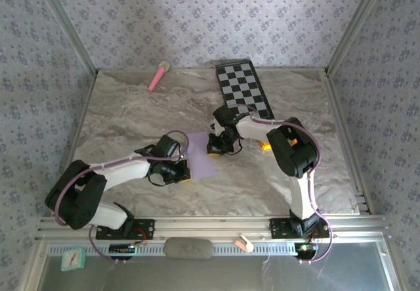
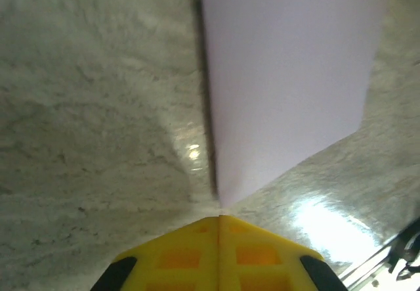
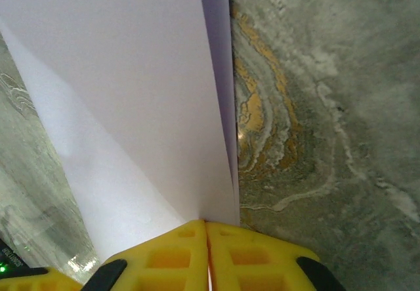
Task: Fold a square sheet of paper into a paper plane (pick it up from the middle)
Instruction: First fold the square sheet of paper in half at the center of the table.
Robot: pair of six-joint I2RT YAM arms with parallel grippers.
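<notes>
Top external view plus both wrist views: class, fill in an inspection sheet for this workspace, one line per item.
Surface: marbled grey table, flat.
Job's things: lilac sheet of paper, apparently folded in two, lying between the arms.
Clutter: pink stick and checkered board at the far edge; grey pad on the near ledge.
Grippers: left gripper shut and empty, right gripper shut on the paper.
Cables: lilac cables run along each arm.
Surroundings: wallpapered walls, metal frame.
</notes>
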